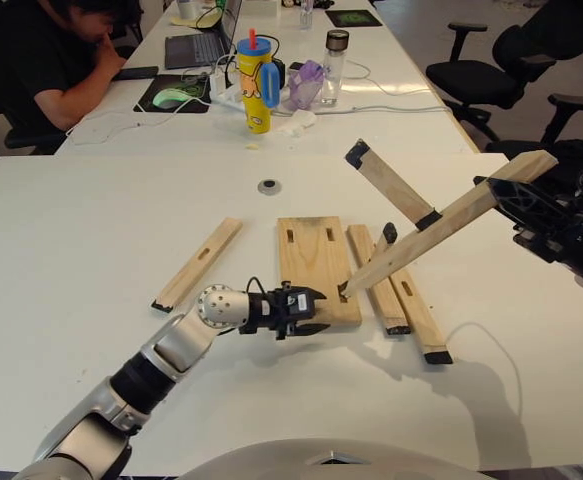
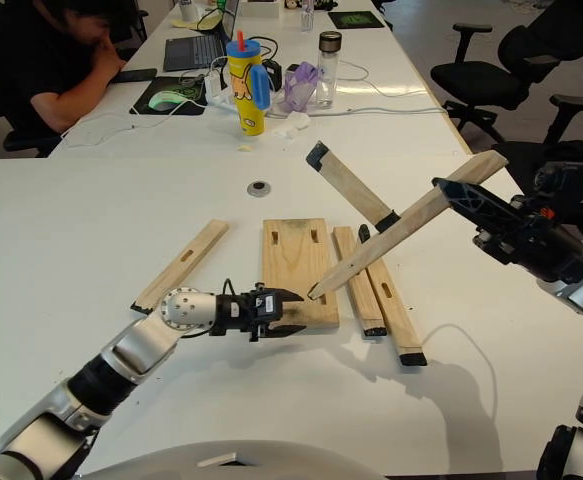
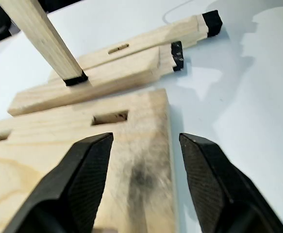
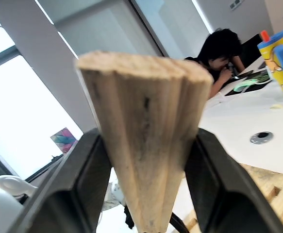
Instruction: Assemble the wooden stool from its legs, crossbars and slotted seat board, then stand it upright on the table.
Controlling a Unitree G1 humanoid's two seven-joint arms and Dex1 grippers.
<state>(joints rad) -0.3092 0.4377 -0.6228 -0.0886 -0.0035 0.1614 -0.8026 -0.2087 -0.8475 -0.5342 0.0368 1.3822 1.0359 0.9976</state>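
Left gripper [image 1: 314, 312]: fingers apart, straddling near right corner of seat board [image 1: 316, 262].
Right gripper [image 1: 511, 195]: clamped on tilted leg [image 1: 426, 232], lower tip at seat board's right edge.
Slats [image 1: 401, 290]: two, flat, just right of seat board.
Slotted bar [image 1: 199, 262]: left of seat board, apart.

Office, desks [image 1: 401, 95], laptop [image 1: 203, 45] (swivel chairs [image 1: 483, 70] nearby)

The silver left arm [image 1: 171, 346] had black joints and a rounded wrist; its fingers [image 3: 88, 179] were matte black, textured.
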